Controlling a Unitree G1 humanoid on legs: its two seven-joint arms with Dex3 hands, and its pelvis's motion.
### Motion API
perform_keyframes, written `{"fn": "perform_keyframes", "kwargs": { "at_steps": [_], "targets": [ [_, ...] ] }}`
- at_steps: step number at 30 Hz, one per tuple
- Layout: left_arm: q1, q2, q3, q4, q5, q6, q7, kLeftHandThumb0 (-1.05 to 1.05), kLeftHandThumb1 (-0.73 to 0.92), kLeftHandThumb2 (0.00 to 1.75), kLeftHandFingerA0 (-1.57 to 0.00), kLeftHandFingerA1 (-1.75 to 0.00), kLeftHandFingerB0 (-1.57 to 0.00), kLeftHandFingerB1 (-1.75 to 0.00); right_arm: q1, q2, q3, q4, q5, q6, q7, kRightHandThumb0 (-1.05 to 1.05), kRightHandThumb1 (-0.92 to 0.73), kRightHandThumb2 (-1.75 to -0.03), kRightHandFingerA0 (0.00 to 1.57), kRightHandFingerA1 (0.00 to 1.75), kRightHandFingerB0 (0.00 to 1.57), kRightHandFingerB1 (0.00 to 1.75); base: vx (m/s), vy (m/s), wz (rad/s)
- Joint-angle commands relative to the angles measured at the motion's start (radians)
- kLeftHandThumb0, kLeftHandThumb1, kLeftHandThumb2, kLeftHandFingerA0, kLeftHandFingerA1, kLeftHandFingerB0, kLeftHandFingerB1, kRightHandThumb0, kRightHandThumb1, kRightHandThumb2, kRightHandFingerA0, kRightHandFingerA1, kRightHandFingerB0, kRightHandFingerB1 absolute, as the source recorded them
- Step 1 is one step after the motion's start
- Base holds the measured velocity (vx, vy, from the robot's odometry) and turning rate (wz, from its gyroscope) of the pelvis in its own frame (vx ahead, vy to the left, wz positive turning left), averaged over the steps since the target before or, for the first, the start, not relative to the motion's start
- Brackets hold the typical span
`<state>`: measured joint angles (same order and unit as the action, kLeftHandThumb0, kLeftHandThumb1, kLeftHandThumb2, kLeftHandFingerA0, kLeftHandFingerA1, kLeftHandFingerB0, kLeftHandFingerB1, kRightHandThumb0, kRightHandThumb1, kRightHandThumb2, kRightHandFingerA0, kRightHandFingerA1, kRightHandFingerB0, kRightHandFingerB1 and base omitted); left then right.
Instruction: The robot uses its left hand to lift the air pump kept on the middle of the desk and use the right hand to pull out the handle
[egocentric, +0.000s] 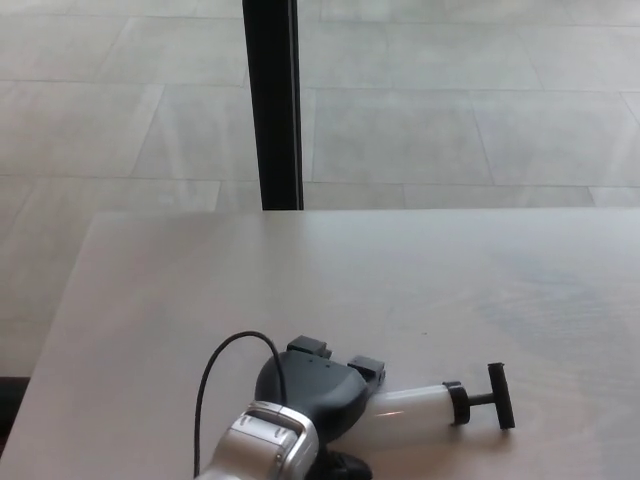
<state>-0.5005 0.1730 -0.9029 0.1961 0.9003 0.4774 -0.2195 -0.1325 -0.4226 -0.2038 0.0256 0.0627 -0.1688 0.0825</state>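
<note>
The air pump (420, 412) is a clear white cylinder with a black cap, a thin rod and a black T-handle (499, 396) at its right end. It lies near the front of the pale desk (400, 280), slightly raised on the handle side. My left hand (315, 392) covers the pump's left end, its fingers (366, 368) mostly open over the barrel and its thumb below. The silver left forearm (260, 450) comes up from the bottom edge, with a black cable looping over it. My right hand does not show.
A black vertical post (272, 100) stands behind the desk's far edge. Grey tiled floor (450, 100) lies beyond. The desk's left edge (60, 300) runs diagonally near my arm.
</note>
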Motion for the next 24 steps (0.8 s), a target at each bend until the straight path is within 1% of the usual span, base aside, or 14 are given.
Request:
{"fn": "perform_keyframes", "kwargs": {
  "at_steps": [1, 4, 5, 7, 8, 9, 10, 11, 13, 14, 16, 17, 19, 24],
  "targets": [
    [-0.01, -0.13, -0.026, 0.174, 0.212, 0.201, 0.242, -0.81, 0.76, 0.63, -0.23, -0.58, -0.29, -0.4, -0.024, 0.028, -0.017, -0.042, 0.031, 0.089, -0.003, -0.55, -0.74, -0.62, 0.61, 0.65, 0.6, 0.47, 0.0, 0.0, 0.0],
    [-0.016, -0.189, -0.012, 0.211, 0.206, 0.2, 0.307, -0.83, 0.76, 0.64, -0.27, -0.59, -0.31, -0.41, -0.023, 0.03, -0.012, -0.046, 0.021, 0.095, -0.004, -0.56, -0.73, -0.62, 0.63, 0.63, 0.62, 0.47, 0.0, 0.0, 0.0],
    [-0.014, -0.222, 0.004, 0.231, 0.19, 0.182, 0.377, -0.85, 0.63, 1.04, -0.32, -0.63, -0.31, -0.53, -0.025, 0.034, -0.007, -0.049, 0.015, 0.099, -0.005, -0.58, -0.73, -0.62, 0.64, 0.64, 0.63, 0.47, 0.0, 0.0, 0.0],
    [-0.018, -0.259, 0.016, 0.246, 0.178, 0.172, 0.421, -0.78, 0.75, 0.63, -0.37, -0.59, -0.4, -0.44, -0.028, 0.043, 0.0, -0.047, 0.006, 0.098, -0.012, -0.58, -0.73, -0.62, 0.66, 0.69, 0.66, 0.48, 0.0, 0.0, 0.0],
    [-0.02, -0.275, 0.02, 0.253, 0.175, 0.168, 0.437, -0.76, 0.6, 1.05, -0.33, -0.63, -0.29, -0.53, -0.032, 0.05, 0.003, -0.048, 0.002, 0.1, -0.015, -0.6, -0.72, -0.62, 0.66, 0.72, 0.67, 0.49, 0.0, 0.0, 0.0],
    [-0.021, -0.279, 0.026, 0.254, 0.175, 0.167, 0.44, -0.76, 0.6, 1.05, -0.33, -0.63, -0.29, -0.53, -0.035, 0.052, 0.005, -0.048, -0.001, 0.101, -0.016, -0.6, -0.72, -0.62, 0.66, 0.72, 0.67, 0.49, 0.0, 0.0, 0.0],
    [-0.018, -0.282, 0.024, 0.253, 0.179, 0.162, 0.451, -0.76, 0.77, 0.63, -0.39, -0.62, -0.41, -0.46, -0.036, 0.053, 0.004, -0.049, -0.001, 0.105, -0.017, -0.61, -0.72, -0.62, 0.65, 0.7, 0.67, 0.49, 0.0, 0.0, 0.0],
    [-0.013, -0.285, 0.017, 0.255, 0.19, 0.159, 0.474, -0.76, 0.58, 0.96, -0.45, -0.69, -0.41, -0.56, -0.034, 0.054, 0.003, -0.051, -0.003, 0.109, -0.018, -0.62, -0.72, -0.62, 0.64, 0.7, 0.66, 0.48, 0.0, 0.0, 0.0],
    [-0.013, -0.284, 0.017, 0.265, 0.199, 0.161, 0.491, -0.76, 0.58, 0.96, -0.45, -0.69, -0.41, -0.56, -0.038, 0.056, 0.005, -0.051, -0.008, 0.109, -0.02, -0.62, -0.72, -0.62, 0.64, 0.7, 0.66, 0.48, 0.0, 0.0, 0.0],
    [-0.008, -0.284, 0.017, 0.268, 0.199, 0.158, 0.495, -0.75, 0.73, 0.61, -0.53, -0.73, -0.45, -0.46, -0.036, 0.05, 0.005, -0.051, -0.019, 0.109, -0.021, -0.63, -0.72, -0.62, 0.64, 0.67, 0.65, 0.48, 0.0, 0.0, 0.0],
    [-0.025, -0.266, -0.013, 0.273, 0.229, 0.194, 0.38, -0.71, 0.74, 0.62, -0.7, -0.74, -0.34, -0.46, -0.033, 0.05, 0.001, -0.052, -0.024, 0.108, -0.026, -0.62, -0.73, -0.61, 0.63, 0.63, 0.64, 0.47, 0.0, 0.0, 0.0],
    [-0.04, -0.263, -0.037, 0.275, 0.253, 0.235, 0.26, -0.73, 0.56, 0.94, -0.73, -0.83, -0.17, -0.53, -0.031, 0.047, -0.003, -0.051, -0.027, 0.107, -0.024, -0.62, -0.73, -0.63, 0.63, 0.64, 0.63, 0.47, 0.0, 0.0, 0.0],
    [-0.05, -0.262, -0.056, 0.279, 0.261, 0.275, 0.132, -0.58, 0.62, 0.58, -0.92, -0.97, -0.18, -0.42, -0.022, 0.046, -0.011, -0.061, -0.029, 0.119, -0.025, -0.58, -0.72, -0.62, 0.63, 0.63, 0.62, 0.47, 0.0, 0.0, 0.0],
    [-0.039, -0.219, -0.078, 0.279, 0.258, 0.286, -0.009, -0.33, 0.47, 0.55, -0.81, -1.31, -0.29, -0.46, -0.008, 0.049, -0.025, -0.059, -0.031, 0.102, -0.031, -0.55, -0.71, -0.61, 0.65, 0.63, 0.63, 0.48, 0.0, 0.0, 0.0]
  ]
}}
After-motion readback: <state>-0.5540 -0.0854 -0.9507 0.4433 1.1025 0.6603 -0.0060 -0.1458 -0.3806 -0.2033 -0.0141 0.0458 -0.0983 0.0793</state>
